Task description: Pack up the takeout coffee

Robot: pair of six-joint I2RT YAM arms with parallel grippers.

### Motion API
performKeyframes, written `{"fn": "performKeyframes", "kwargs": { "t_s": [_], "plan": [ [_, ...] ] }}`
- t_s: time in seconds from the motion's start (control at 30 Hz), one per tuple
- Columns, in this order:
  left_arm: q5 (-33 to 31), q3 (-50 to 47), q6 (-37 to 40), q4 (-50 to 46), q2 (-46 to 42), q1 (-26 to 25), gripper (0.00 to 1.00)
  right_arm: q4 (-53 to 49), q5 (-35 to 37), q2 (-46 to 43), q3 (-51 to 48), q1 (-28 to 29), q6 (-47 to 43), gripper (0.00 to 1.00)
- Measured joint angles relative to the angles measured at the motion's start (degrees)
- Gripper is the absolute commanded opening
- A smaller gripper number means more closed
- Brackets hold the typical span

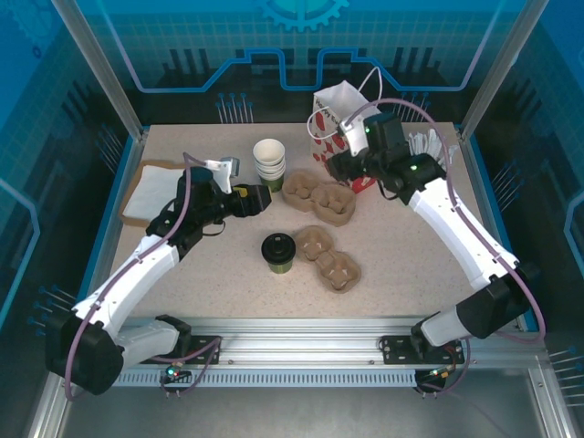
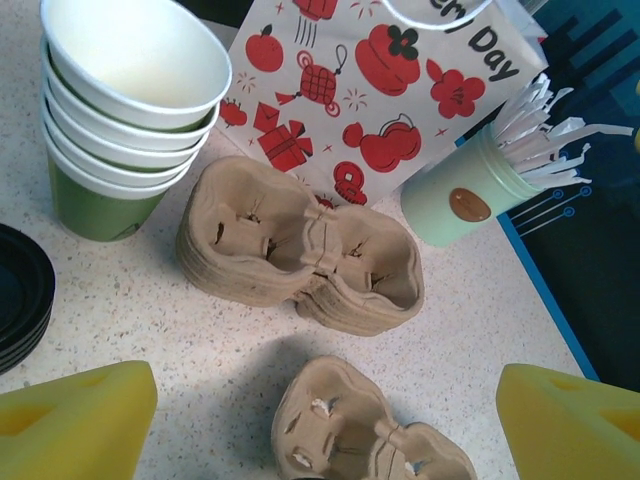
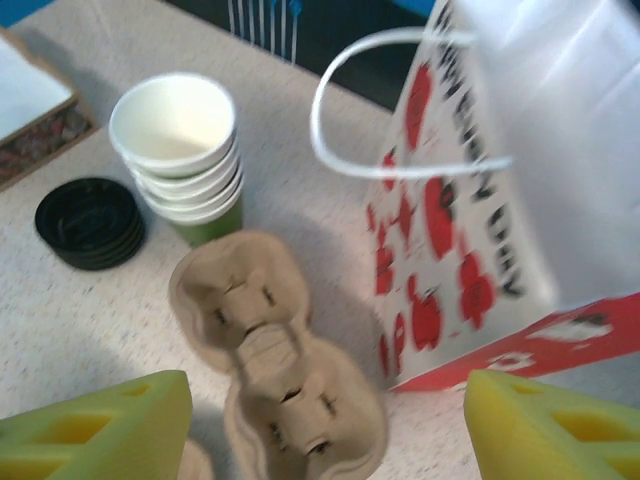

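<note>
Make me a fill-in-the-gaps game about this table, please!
1. The coffee wears a lid coloured ___.
2. The bag has pictures coloured ___.
3. The stacked empty cups are white inside and ___ outside.
Missing words: black, red, green.

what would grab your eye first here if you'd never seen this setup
The white gift bag printed with red ornaments stands out first, upright at the far side of the table. Just in front of it lies a stack of pulp cup carriers, with a stack of lidless cups to their left. Nearer the arms, the green takeout coffee with its black lid stands beside another carrier.
</note>
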Motion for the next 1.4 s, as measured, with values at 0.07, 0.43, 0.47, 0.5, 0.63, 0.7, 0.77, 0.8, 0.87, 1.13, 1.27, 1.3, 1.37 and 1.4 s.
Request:
{"fn": "performKeyframes", "kwargs": {
  "t_s": [0.07,0.43,0.47,0.5,0.63,0.7,0.77,0.8,0.87,1.13,1.27,1.3,1.37,1.4],
  "plan": [
    [-0.02,0.31,0.35,0.02,0.04,-0.09,0.9,-0.04,0.0,1.22,2.99,-1.22,-0.87,0.66],
    [-0.02,1.49,0.94,-0.72,1.07,-0.13,0.89,-5.18,0.7,15.45,18.01,-4.79,-6.43,0.58],
    [-0.02,1.6,1.01,-0.79,1.07,-0.13,0.89,-5.9,0.9,16.59,19.1,-4.94,-6.86,0.58],
    [0.0,1.68,1.03,-0.81,1.09,-0.13,0.9,-6.67,1.33,17.84,20.28,-5.03,-7.48,0.58],
    [0.0,1.84,1.4,-1.46,1.42,-0.2,0.89,-9.57,2.32,21.57,23.85,-5.38,-9.4,0.56],
    [0.0,1.88,1.81,-1.81,1.79,-0.44,0.89,-10.75,2.73,22.97,25.0,-5.55,-10.1,0.54],
    [0.0,1.88,2.12,-2.12,2.1,-0.76,0.89,-11.74,2.8,24.28,25.92,-5.77,-10.8,0.51],
    [0.0,1.88,2.19,-2.16,2.21,-0.85,0.89,-12.2,2.8,25.03,26.43,-5.95,-11.15,0.48],
    [0.0,1.88,2.23,-2.14,2.34,-0.98,0.89,-13.11,2.78,26.47,27.61,-6.23,-11.78,0.42],
    [0.0,1.88,2.23,-2.14,2.86,-1.27,0.89,-15.85,1.64,31.01,32.02,-6.75,-15.15,0.18],
    [0.0,1.88,2.23,-2.16,3.1,-1.27,0.89,-17.35,0.81,31.93,34.71,-6.8,-16.92,0.07],
    [0.0,1.88,2.23,-2.14,3.15,-1.29,0.89,-17.99,0.52,32.04,35.34,-6.8,-17.49,0.02],
    [0.0,1.88,2.23,-2.14,3.15,-1.31,0.89,-19.15,0.11,32.09,36.33,-6.78,-18.47,0.0],
    [0.0,1.88,2.23,-2.12,3.15,-1.31,0.89,-19.69,0.0,32.06,36.81,-6.78,-18.73,0.0]
  ]
}}
